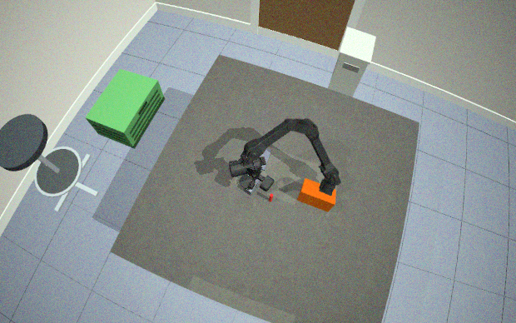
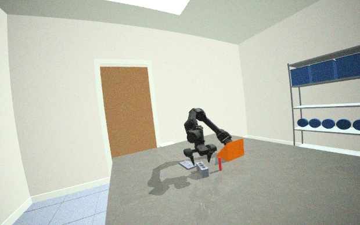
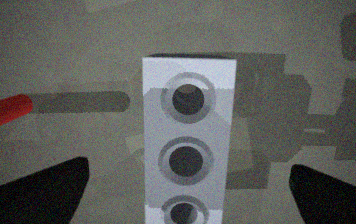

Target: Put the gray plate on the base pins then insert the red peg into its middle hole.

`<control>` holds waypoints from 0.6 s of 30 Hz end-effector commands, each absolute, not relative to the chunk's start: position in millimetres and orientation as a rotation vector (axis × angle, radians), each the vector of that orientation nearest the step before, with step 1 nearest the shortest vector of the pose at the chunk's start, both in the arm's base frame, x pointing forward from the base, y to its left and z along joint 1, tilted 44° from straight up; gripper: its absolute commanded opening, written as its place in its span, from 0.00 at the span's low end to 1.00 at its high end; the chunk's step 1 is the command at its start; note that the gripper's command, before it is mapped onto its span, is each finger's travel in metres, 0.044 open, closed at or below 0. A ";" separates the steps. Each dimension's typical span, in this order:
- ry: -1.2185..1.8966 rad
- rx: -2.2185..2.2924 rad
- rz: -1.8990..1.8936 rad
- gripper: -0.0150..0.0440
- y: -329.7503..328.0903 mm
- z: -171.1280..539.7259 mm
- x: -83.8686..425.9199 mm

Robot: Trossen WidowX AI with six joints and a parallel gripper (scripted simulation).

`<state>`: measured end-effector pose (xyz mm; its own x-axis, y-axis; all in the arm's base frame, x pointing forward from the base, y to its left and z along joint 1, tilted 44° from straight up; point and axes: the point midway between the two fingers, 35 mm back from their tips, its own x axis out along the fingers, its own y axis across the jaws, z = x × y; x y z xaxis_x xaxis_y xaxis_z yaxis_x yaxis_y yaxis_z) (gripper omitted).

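Observation:
The gray plate (image 2: 202,174) (image 3: 155,150) is a thick block with three round holes. It rests on the table, apart from the base; the top view shows little of it under the gripper. The flat gray base (image 2: 186,164) (image 1: 266,156) lies just beyond it, partly covered by the arm in the top view. The red peg (image 1: 271,197) (image 2: 220,164) (image 3: 15,108) stands upright on the table beside the plate. My gripper (image 2: 201,163) (image 3: 189,171) is wide open and empty, pointing down over the plate. In the wrist view its fingers are on either side of the plate's long sides.
An orange block (image 1: 313,196) (image 2: 236,149) stands beside the arm's foot, on the far side of the peg from the plate. The gray table (image 1: 200,233) (image 2: 261,197) carries everything. A green cabinet (image 1: 125,101) and a stool (image 1: 22,141) stand off the table.

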<state>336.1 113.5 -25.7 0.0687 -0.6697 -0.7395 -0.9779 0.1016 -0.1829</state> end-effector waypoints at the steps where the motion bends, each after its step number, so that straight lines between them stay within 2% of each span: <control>1: 1.677 -1.643 0.549 1.00 107.7 -31.4 336.1; 18: 1.677 -1.644 0.548 1.00 89.0 -51.8 338.1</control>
